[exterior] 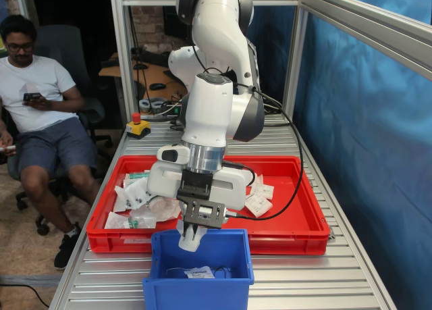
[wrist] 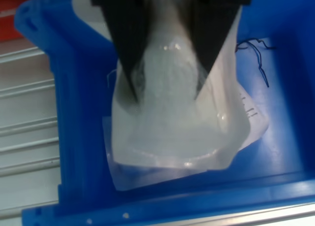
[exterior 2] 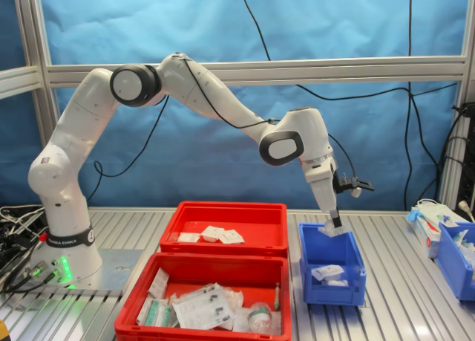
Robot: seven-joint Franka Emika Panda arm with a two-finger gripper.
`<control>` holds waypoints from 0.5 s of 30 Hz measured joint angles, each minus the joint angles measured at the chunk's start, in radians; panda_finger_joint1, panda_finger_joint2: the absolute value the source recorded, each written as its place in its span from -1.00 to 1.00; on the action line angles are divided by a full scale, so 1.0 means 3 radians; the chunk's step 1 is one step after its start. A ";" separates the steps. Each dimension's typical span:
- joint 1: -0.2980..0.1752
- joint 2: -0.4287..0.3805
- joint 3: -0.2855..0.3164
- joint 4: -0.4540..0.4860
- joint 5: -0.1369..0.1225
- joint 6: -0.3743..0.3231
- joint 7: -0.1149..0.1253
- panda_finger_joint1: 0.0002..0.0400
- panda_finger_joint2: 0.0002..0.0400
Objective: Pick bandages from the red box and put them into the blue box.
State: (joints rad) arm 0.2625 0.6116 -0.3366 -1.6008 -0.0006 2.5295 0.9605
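Observation:
My gripper (exterior: 192,238) is shut on a bandage (exterior: 190,242), a translucent white packet, and holds it just above the open blue box (exterior: 199,283). In the wrist view the black fingers (wrist: 129,48) pinch the packet (wrist: 172,122) over the box's inside (wrist: 74,113), where another white packet (wrist: 248,115) lies. In the second exterior view the gripper (exterior 2: 335,225) hangs over the blue box (exterior 2: 330,281), which holds packets (exterior 2: 326,272). The red box (exterior 2: 223,218) behind holds a few bandages (exterior 2: 215,235); they also show in the first exterior view (exterior: 260,198).
A second red tray (exterior 2: 148,300) with crumpled clear wrappers (exterior 2: 204,307) stands beside the red box. Another blue bin (exterior 2: 454,255) stands at the second exterior view's right. A seated person (exterior: 34,100) and an emergency stop button (exterior: 138,125) are at the first exterior view's left.

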 joint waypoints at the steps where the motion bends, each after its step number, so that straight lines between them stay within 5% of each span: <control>1: 0.0000 0.0000 0.0000 0.0002 0.0000 0.0000 0.0000 -0.72 -0.72; 15: 0.0000 0.0000 0.0000 0.0106 0.0000 -0.0001 -0.0027 -0.72 -0.72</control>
State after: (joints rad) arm 0.2625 0.6116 -0.3366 -1.5688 -0.0006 2.5293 0.9523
